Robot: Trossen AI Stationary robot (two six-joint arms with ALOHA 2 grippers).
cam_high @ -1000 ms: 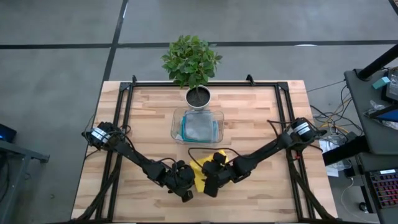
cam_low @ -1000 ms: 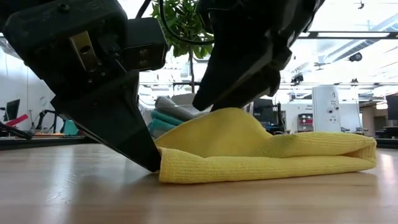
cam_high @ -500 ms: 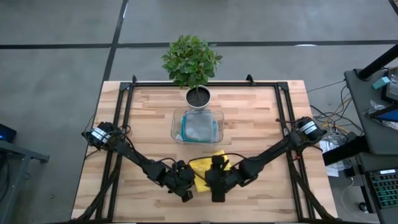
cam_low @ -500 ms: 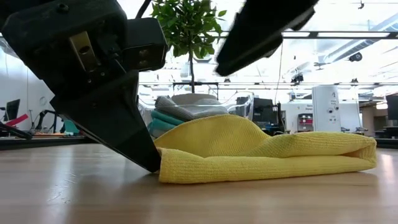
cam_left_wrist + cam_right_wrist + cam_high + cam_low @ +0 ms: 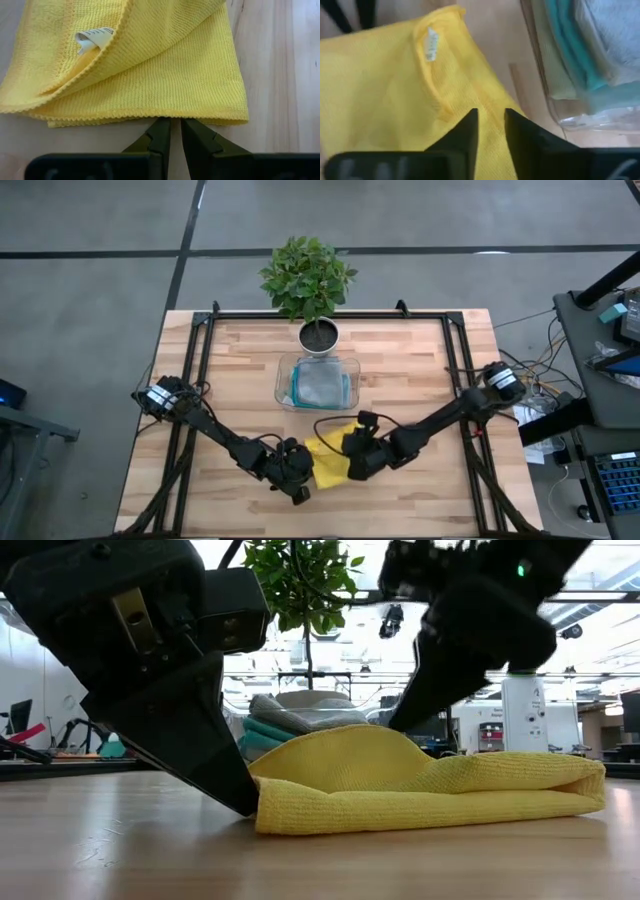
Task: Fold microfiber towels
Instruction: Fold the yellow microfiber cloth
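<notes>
Down on the wooden surface (image 5: pixel 420 370) lies the folded yellow towel (image 5: pixel 328 463); the left pincer (image 5: pixel 172 131), nearly closed, pins its edge, while the right pincer (image 5: pixel 490 122) hovers above, narrow, gripping nothing.

Yellow towel (image 5: pixel 328 462): high view, both side edges covered by the arms; left wrist view, cut off at 12 and 9 o'clock; right wrist view, blurred, cut off at 9 and 6 o'clock.
Left gripper (image 5: pixel 171 131): fingertips meet the towel's hem; whether any cloth is pinched cannot be told.
Right gripper (image 5: pixel 490 131): blurred; grip on cloth unclear.
Folded towels in clear tray (image 5: pixel 570 120): cut off at 3 and 12 o'clock; the number of cloths is not readable.
</notes>
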